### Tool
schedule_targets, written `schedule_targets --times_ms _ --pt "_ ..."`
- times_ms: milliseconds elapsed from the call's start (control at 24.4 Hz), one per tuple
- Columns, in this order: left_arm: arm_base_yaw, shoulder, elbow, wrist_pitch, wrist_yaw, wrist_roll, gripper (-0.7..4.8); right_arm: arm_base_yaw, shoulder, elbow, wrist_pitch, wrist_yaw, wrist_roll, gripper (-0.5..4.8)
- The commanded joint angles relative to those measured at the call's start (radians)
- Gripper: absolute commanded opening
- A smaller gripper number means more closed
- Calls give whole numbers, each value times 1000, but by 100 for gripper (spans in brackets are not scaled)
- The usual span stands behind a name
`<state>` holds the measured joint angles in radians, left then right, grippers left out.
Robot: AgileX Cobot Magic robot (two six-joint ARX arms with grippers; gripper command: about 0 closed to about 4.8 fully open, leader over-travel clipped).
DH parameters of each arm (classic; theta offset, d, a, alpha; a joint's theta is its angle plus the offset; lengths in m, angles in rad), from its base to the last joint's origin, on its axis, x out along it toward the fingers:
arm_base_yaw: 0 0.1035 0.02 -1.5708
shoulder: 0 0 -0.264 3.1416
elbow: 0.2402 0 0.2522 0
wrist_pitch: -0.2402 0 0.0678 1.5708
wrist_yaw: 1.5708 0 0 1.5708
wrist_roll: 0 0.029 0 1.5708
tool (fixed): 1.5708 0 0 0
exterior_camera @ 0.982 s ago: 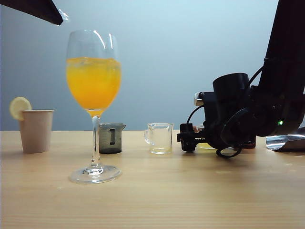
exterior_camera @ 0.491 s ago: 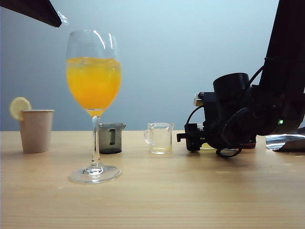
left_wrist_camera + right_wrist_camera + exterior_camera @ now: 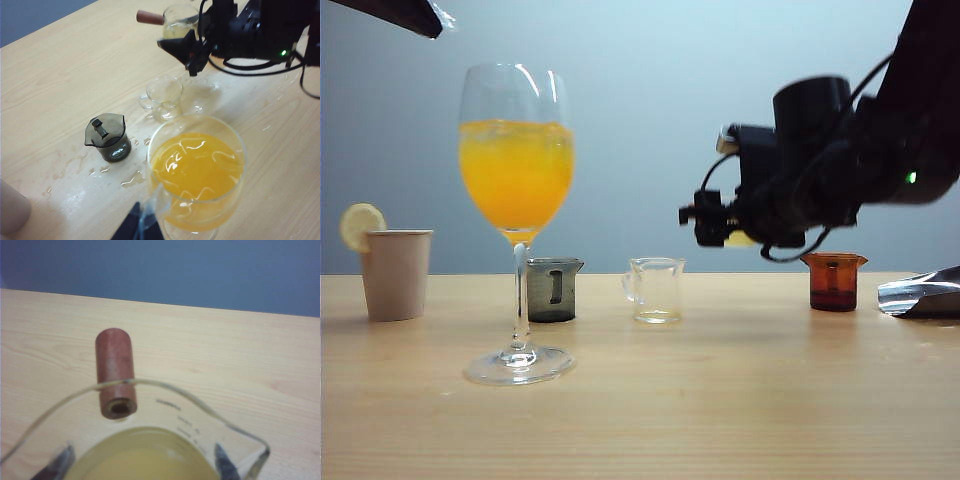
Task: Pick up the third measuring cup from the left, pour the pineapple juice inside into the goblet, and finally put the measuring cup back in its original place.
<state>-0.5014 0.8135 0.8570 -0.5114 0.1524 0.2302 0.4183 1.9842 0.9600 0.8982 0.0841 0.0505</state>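
Above the bench's far right stretch, the right gripper (image 3: 712, 222) has its fingers clenched on the third measuring cup (image 3: 150, 440), lifted clear of the wood with the pineapple juice (image 3: 145, 457) inside — the wooden handle juts free. The goblet (image 3: 517, 215) near the left front is already about two-thirds full of orange liquid; much more could overflow it, and a bump could topple it. The left gripper (image 3: 140, 227) hangs above the goblet — its fingers are shut.
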Motion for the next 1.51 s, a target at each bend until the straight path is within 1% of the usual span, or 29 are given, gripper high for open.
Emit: schedule_targets --times_ms 41,164,368,450,614,696,737,819,900,941,1023,1105,1351,1514 --pt "1 -4 3 2 2 -92 -5 1 -84 3 -85 -46 -3 198" --pt "1 -13 3 1 10 -114 -5 13 -157 3 -155 -80 -29 198" --pt "1 -48 3 -9 45 -115 -5 32 -230 4 -184 -156 -37 198" --pt "0 -68 3 -20 55 -118 -5 54 -256 4 -203 -157 -37 198" --pt "-2 -105 3 -42 77 -179 -5 95 -305 4 -259 -158 -38 198" --pt "-2 -122 3 -61 77 -186 -5 120 -326 4 -283 -158 -47 198" --pt "-4 -131 3 -78 77 -186 -5 135 -333 4 -291 -158 -54 198" --pt "-22 -154 4 -154 72 -186 -5 193 -352 4 -297 -158 -82 198" --pt "-31 -174 4 -218 55 -186 -5 232 -354 5 -296 -153 -87 198" --pt "-34 -185 5 -234 32 -186 -5 252 -354 5 -298 -150 -107 198" --pt "-34 -194 8 -240 24 -186 -5 275 -354 5 -299 -146 -148 198" --pt "-34 -193 16 -242 25 -186 -5 288 -354 5 -299 -146 -163 198" --pt "-33 -193 15 -243 27 -185 -5 288 -357 5 -296 -147 -166 198" --pt "-33 -193 15 -242 28 -185 -5 288 -366 5 -294 -148 -220 198"
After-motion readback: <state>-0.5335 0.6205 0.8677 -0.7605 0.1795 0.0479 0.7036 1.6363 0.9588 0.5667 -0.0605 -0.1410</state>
